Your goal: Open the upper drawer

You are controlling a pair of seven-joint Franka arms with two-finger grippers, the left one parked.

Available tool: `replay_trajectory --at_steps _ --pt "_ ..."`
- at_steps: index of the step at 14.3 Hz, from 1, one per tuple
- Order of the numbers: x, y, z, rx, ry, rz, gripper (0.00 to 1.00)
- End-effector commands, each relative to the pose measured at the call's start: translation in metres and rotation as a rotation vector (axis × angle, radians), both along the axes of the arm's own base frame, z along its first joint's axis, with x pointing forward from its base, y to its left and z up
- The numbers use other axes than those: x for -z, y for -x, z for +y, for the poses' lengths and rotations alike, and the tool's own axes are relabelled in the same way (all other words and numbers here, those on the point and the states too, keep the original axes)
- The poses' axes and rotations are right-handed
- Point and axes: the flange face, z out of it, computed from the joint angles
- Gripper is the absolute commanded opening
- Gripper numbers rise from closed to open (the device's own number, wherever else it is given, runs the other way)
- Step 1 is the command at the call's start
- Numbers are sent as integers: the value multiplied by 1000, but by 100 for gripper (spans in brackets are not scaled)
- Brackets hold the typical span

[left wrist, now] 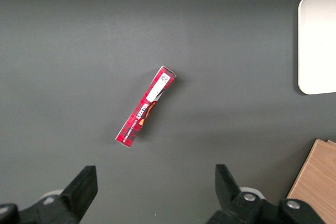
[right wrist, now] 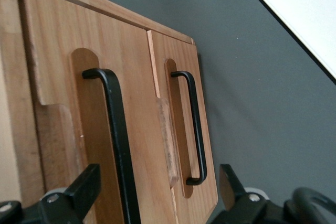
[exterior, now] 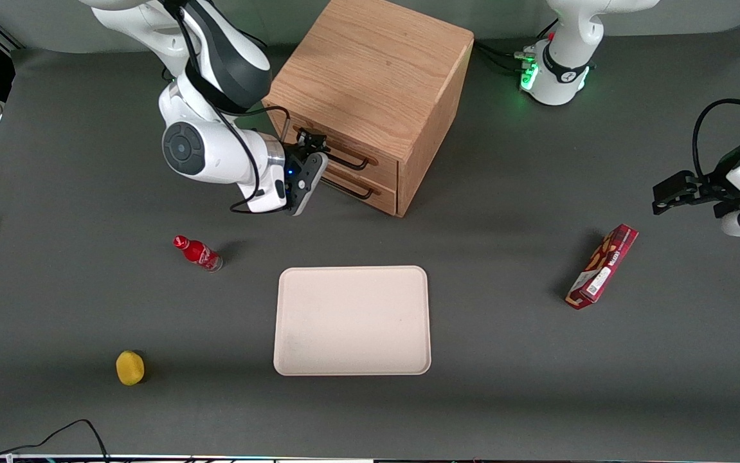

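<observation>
The dark counter (exterior: 537,386) carries an oak cabinet (exterior: 376,71) at upper centre of the front view. Its upper drawer (exterior: 344,151) is closed, with the gripper (exterior: 308,154) before its handle (right wrist: 118,140), fingers spread wide around the bar, gripping nothing. Nearer the camera lie a beige tray (exterior: 352,320), red snack box (exterior: 602,266), red bottle (exterior: 198,253) and yellow fruit (exterior: 130,367).

White arm (exterior: 215,151); black gripper (exterior: 310,168), black cables
</observation>
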Motion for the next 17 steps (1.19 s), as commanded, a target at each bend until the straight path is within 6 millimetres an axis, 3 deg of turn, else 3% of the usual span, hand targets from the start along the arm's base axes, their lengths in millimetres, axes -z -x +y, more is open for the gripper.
replay_trajectory --at_steps 1,4,8,11,17 --pt "2 13 3 26 -1 -22 100" --pt "8 20 8 22 3 -20 100" --pt "16 14 4 29 9 -37 100" --pt "26 -3 -6 28 30 -47 100" --pt "32 -55 -32 74 39 -73 100"
